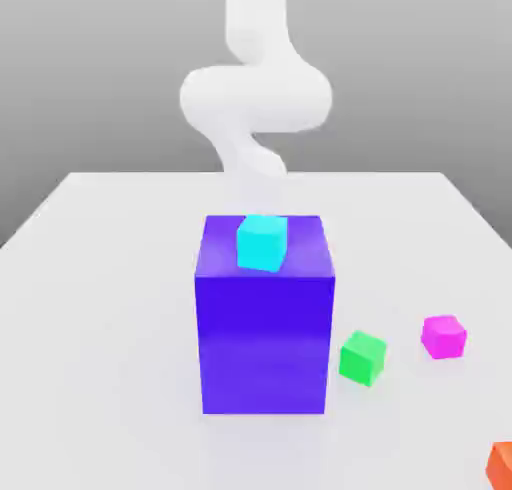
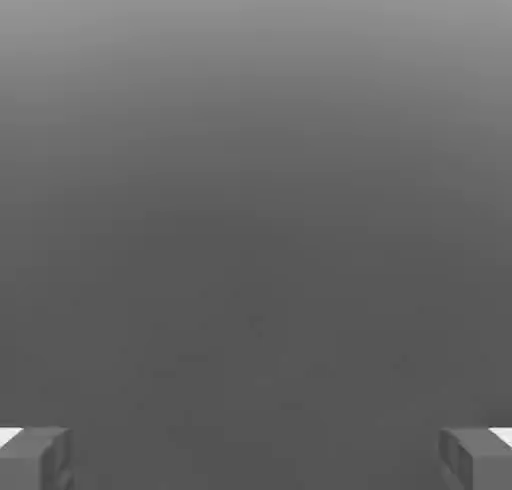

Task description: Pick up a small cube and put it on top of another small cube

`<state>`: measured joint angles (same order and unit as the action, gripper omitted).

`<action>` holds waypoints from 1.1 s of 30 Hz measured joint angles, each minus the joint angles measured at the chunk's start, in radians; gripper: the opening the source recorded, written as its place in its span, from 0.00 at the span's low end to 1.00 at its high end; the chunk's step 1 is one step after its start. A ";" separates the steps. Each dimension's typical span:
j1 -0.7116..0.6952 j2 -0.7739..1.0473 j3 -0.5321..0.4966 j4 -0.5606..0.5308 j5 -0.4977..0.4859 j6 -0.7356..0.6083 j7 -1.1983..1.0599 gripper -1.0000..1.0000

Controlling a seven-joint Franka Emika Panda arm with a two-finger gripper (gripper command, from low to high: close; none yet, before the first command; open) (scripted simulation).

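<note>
Claw [image 2: 256,460] spread wide; one magenta cube [image 1: 443,336], one green cube [image 1: 362,357].

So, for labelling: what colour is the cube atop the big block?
Cyan cube, clearest in the exterior view.

Cyan cube [image 1: 263,242] atop blue-purple block [image 1: 265,338]
</note>
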<state>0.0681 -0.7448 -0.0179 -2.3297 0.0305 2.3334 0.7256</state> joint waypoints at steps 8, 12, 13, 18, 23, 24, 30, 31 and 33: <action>0.211 0.183 -0.034 -0.095 0.098 0.105 -0.240 0.50; 0.304 0.273 -0.034 -0.141 0.143 0.156 -0.355 0.50; 0.324 0.296 -0.030 -0.153 0.154 0.168 -0.384 0.50; 0.432 0.408 -0.015 -0.210 0.197 0.231 -0.518 0.50; 0.517 0.517 0.024 -0.269 0.223 0.297 -0.641 0.50; 0.532 0.539 0.034 -0.280 0.225 0.311 -0.663 0.50; 0.611 0.663 0.095 -0.353 0.190 0.397 -0.763 0.50; 0.628 0.683 0.105 -0.366 0.174 0.412 -0.772 0.50; 0.654 0.722 0.120 -0.391 0.131 0.443 -0.782 0.50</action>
<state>0.7219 -0.0230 0.1023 -2.7205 0.1612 2.7759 -0.0568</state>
